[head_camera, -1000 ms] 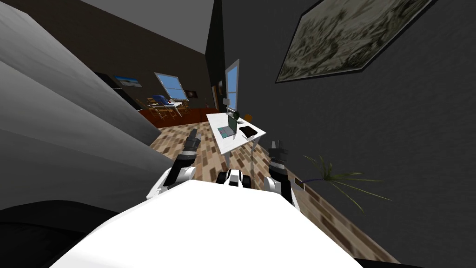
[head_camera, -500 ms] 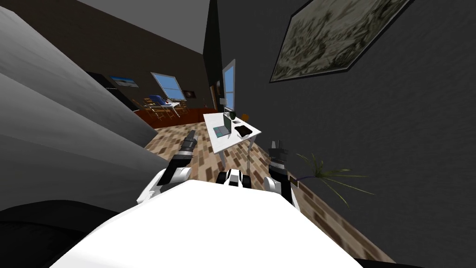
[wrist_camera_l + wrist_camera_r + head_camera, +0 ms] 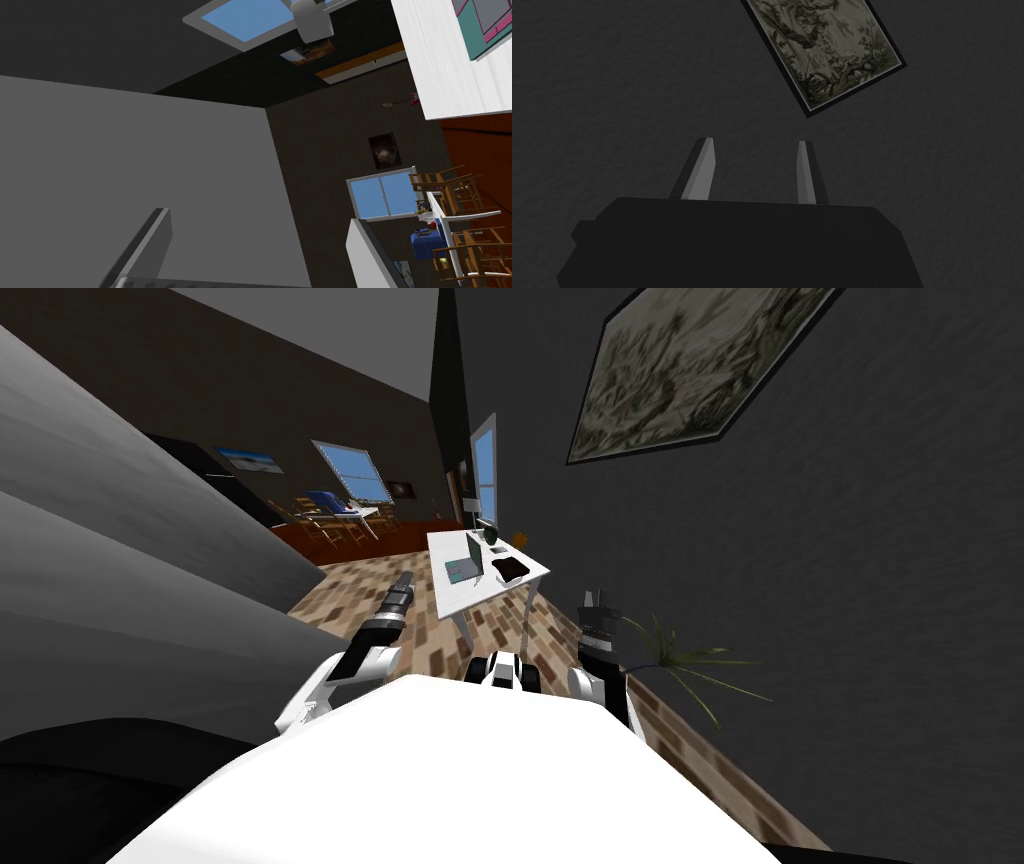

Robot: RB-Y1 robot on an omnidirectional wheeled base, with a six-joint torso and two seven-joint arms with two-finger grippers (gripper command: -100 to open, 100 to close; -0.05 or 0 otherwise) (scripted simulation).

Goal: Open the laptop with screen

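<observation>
The laptop (image 3: pixel 466 563) sits with its lid up near the middle of the white tabletop (image 3: pixel 462 600), well ahead of me. My left end effector (image 3: pixel 405 577) and right end effector (image 3: pixel 598 594) both have their fingers spread and hold nothing.

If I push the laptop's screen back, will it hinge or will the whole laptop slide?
The laptop looks thin, so probably light; on the white table it may slide. Its screen stands raised, thin, likely stiff; a high push might tip the base.
</observation>
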